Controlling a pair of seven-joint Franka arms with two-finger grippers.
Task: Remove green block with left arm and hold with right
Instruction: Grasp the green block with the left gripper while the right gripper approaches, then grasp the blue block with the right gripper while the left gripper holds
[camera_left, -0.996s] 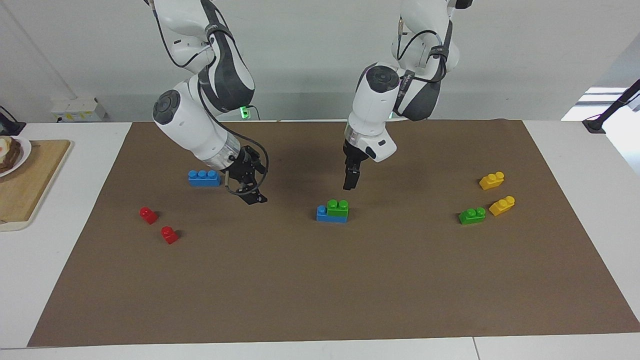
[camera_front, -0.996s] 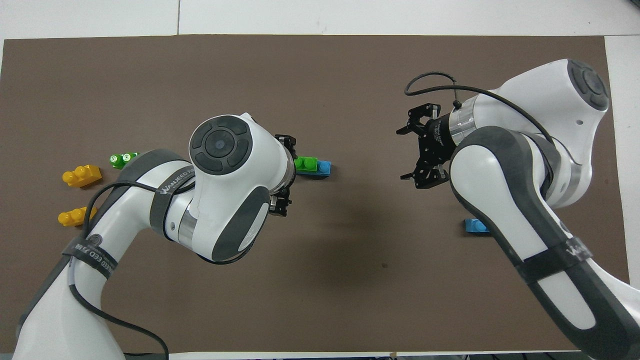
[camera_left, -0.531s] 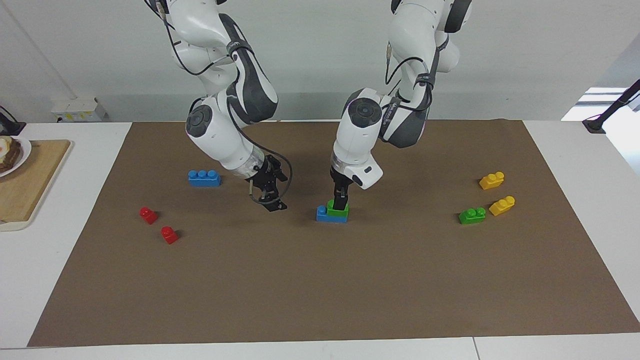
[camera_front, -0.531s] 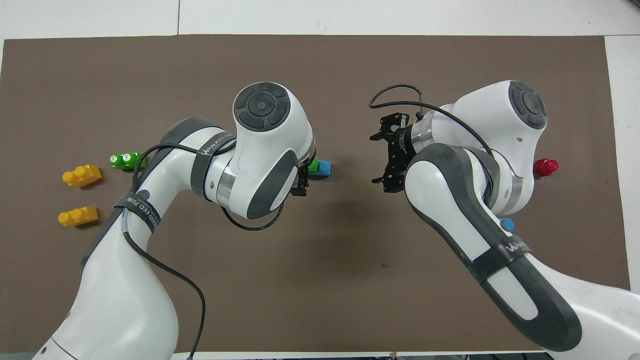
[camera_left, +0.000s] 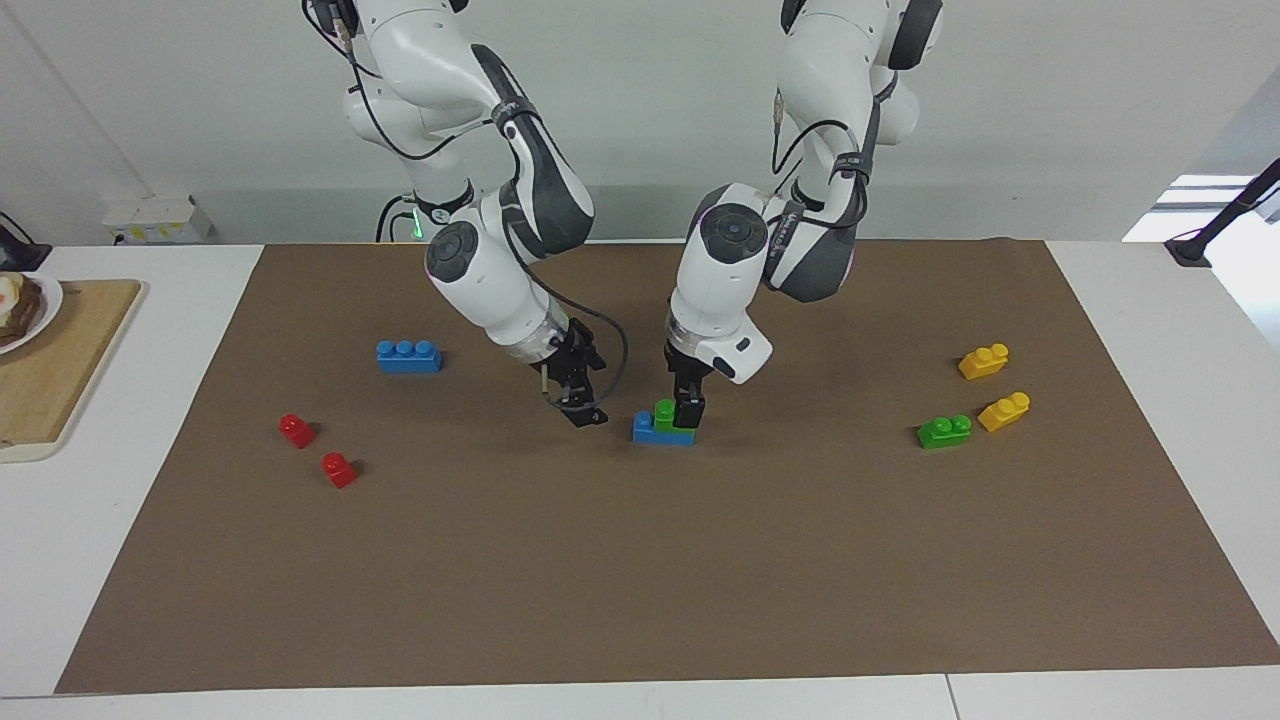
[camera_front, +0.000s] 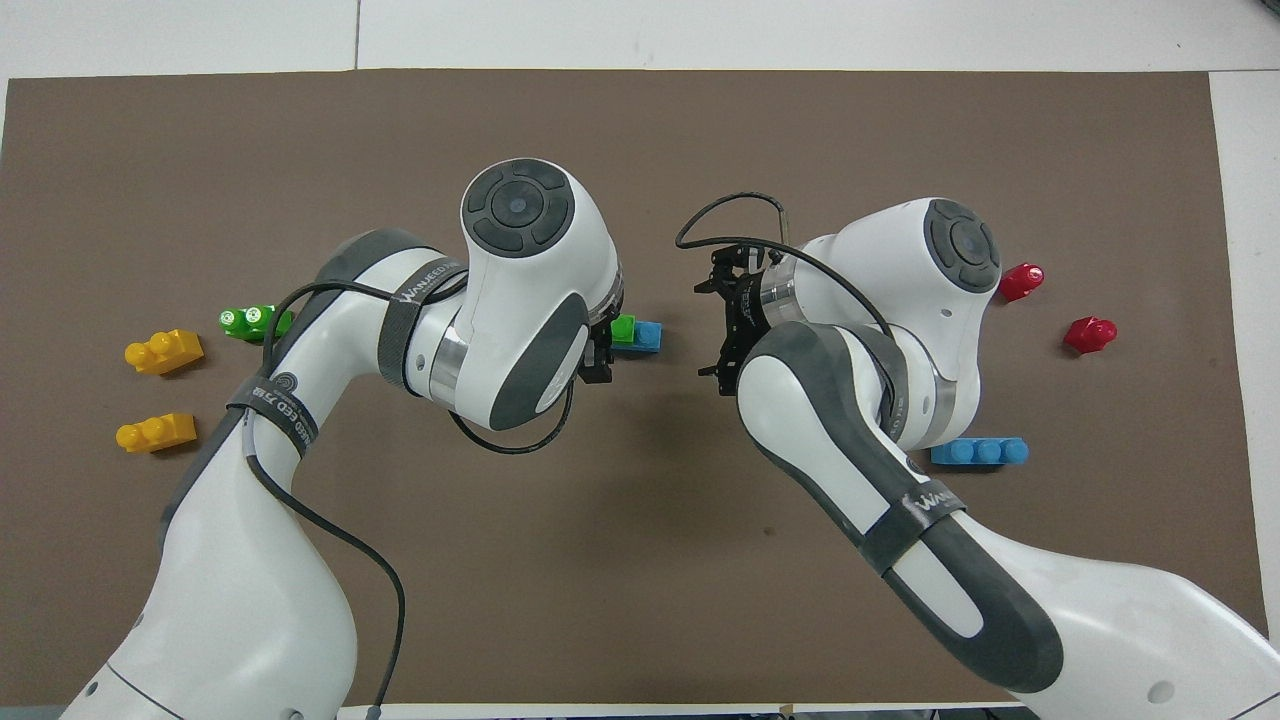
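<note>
Red bricks (camera_left: 317, 449), yellow bricks (camera_left: 993, 384)

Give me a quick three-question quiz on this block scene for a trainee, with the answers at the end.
1. True or false: the small bright green two-stud plastic block at the left gripper sits on a blue plastic brick.
2. How many yellow plastic blocks lie on the brown mat?
3. The open right gripper is: A, over those yellow blocks; B, beside the stacked blue brick, toward the right arm's end of the table; C, on the green block.
Key: 1 true; 2 two; 3 B.
</note>
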